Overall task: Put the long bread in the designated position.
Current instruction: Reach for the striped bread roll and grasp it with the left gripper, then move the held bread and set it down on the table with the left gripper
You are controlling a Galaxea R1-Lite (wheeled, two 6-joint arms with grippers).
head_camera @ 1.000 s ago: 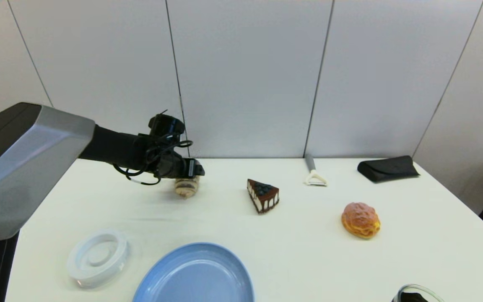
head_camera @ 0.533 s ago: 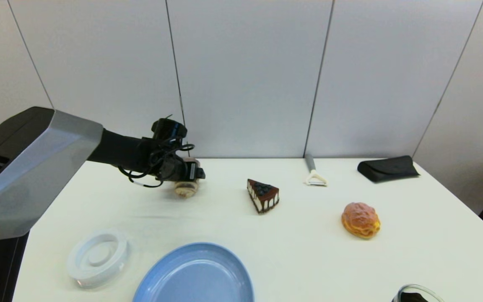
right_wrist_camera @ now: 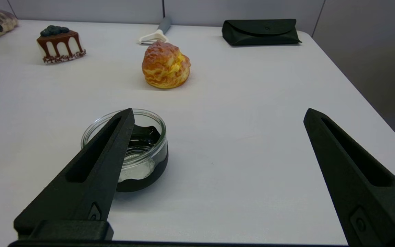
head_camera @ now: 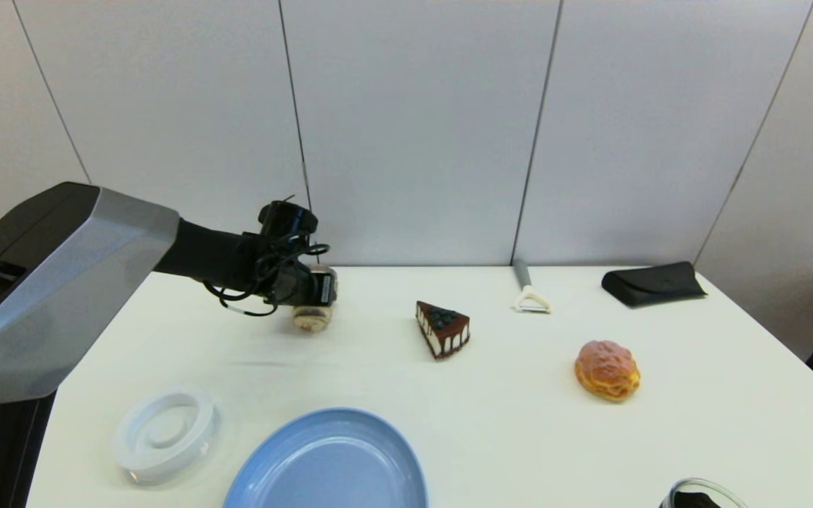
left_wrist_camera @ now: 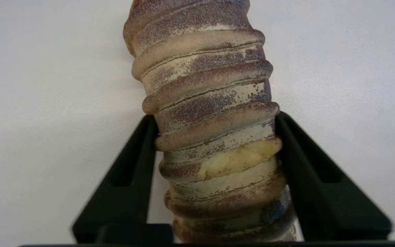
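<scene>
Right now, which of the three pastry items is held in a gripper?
The long bread, ridged and brown-striped, is being gripped between the left gripper fingers at the table's far left. The cake slice and round puff bun sit untouched.

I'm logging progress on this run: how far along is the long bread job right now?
Done: the left gripper is around the long bread, a finger on each side. In hand: the bread is being gripped near the table's far left, beside the cake slice; contact with the table is unclear. Left: finishing the grip and lifting it. The right gripper sits open by the glass jar.
</scene>
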